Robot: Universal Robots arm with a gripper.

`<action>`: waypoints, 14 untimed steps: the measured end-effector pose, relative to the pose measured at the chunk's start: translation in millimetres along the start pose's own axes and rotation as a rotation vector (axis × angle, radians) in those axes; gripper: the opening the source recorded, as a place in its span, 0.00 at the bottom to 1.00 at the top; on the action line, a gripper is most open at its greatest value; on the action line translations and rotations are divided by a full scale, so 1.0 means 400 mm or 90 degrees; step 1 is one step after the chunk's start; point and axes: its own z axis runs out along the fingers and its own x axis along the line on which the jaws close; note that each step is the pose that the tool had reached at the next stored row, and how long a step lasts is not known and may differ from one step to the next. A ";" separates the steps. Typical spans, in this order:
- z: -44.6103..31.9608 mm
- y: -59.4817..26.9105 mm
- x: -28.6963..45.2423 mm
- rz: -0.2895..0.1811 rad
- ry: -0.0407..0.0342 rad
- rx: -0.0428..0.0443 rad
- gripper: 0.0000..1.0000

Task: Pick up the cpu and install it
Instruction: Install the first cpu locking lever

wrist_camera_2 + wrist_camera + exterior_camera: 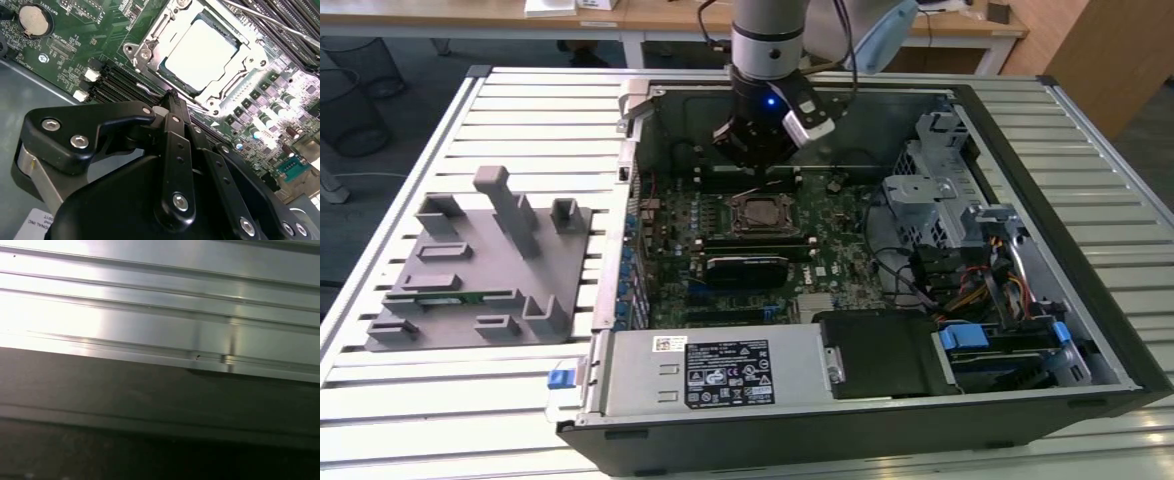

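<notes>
Cpu (200, 52) lies seated in the socket (150, 50), just beyond the claw (172, 95), whose fingers are pressed together, holding nothing.

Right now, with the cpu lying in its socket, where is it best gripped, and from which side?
Probably from straight above, on two opposite edges of the cpu. It lies flat, sunk inside the metal socket frame, which rings it closely, so a sideways approach seems blocked. Little edge is exposed, so the hold may be shallow.

black screw-studded gripper (172, 97), silver arm (767, 35)
</notes>
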 end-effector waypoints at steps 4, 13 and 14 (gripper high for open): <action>0.002 -0.001 -0.010 0.000 0.0000 0.0002 0.11; 0.011 -0.001 -0.027 0.000 -0.0001 -0.0001 0.11; 0.012 -0.001 -0.028 0.000 0.0000 -0.0001 0.11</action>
